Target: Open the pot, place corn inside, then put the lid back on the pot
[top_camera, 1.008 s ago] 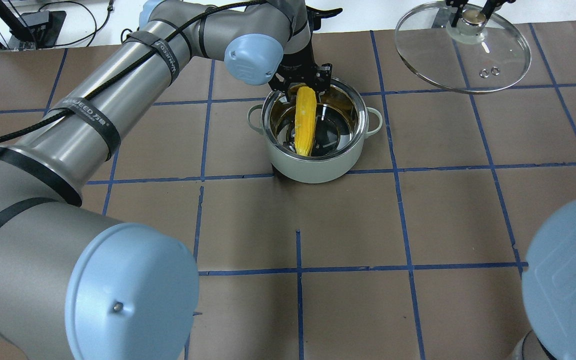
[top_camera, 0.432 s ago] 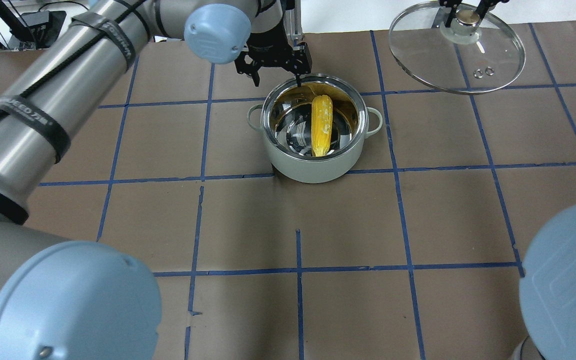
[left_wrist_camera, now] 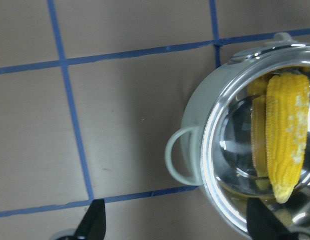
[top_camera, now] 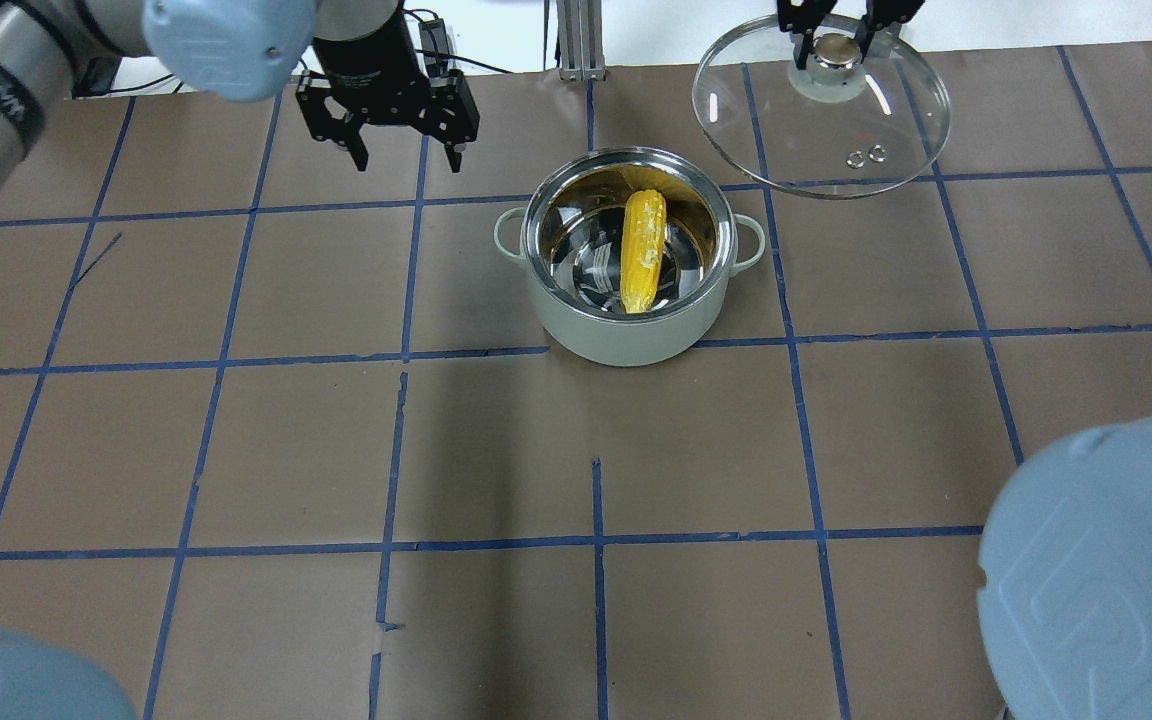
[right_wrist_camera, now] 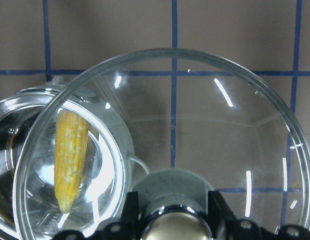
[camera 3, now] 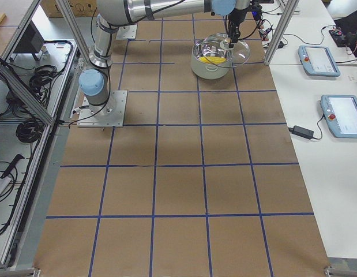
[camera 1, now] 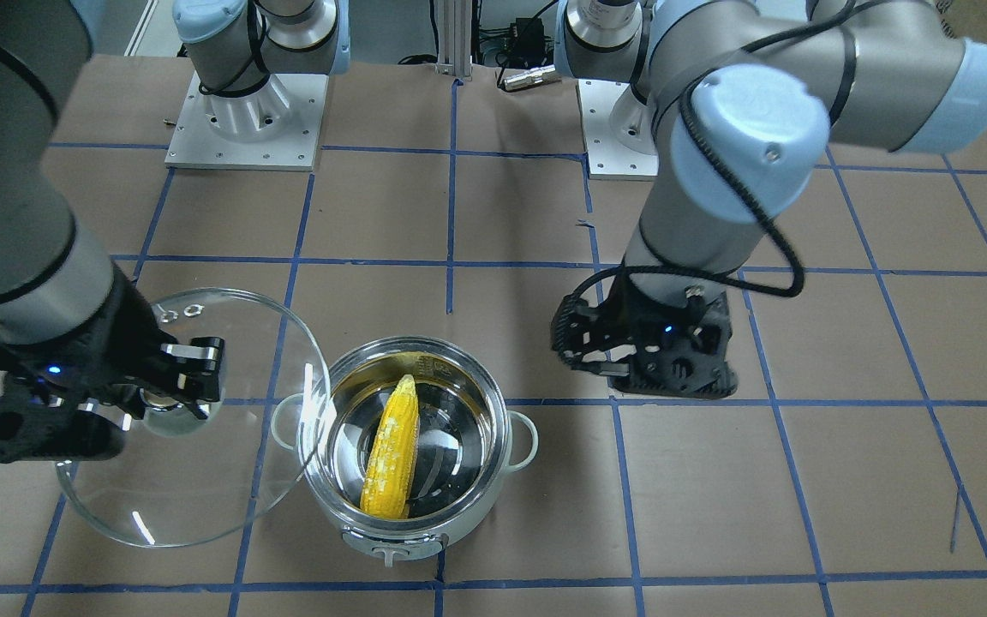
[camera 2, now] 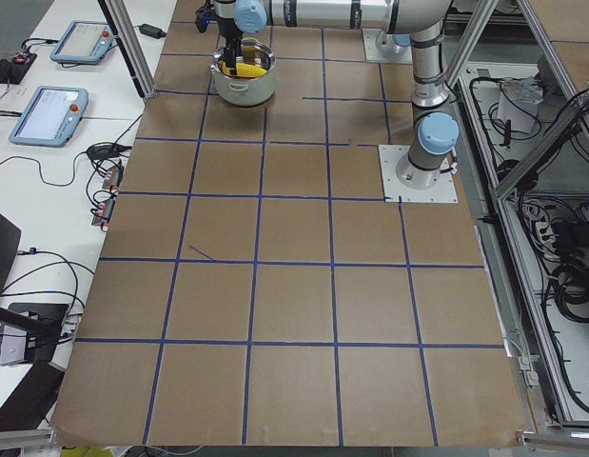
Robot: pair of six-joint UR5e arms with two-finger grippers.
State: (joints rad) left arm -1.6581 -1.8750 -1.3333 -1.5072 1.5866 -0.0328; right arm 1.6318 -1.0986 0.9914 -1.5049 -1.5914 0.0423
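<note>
The pot (top_camera: 626, 345) stands open at the table's far middle, with the corn (top_camera: 642, 250) lying inside it, tip toward the near wall. The corn also shows in the front view (camera 1: 392, 450) and both wrist views (left_wrist_camera: 287, 145) (right_wrist_camera: 69, 155). My left gripper (top_camera: 409, 150) is open and empty, up above the table to the left of the pot (left_wrist_camera: 195, 150). My right gripper (top_camera: 836, 40) is shut on the knob of the glass lid (top_camera: 796, 130), held in the air at the pot's far right. In the front view the lid (camera 1: 202, 480) overlaps the pot's rim (camera 1: 322, 446).
The table is covered in brown paper with a blue tape grid. An aluminium post (top_camera: 576, 40) stands at the far edge behind the pot. Both arm base plates (camera 1: 245, 120) sit on the robot's side. Tablets (camera 3: 319, 57) lie on the side bench.
The left gripper let go of the corn, which now lies in the pot, and drew back up and left. The right gripper carried the lid left, toward the pot.
</note>
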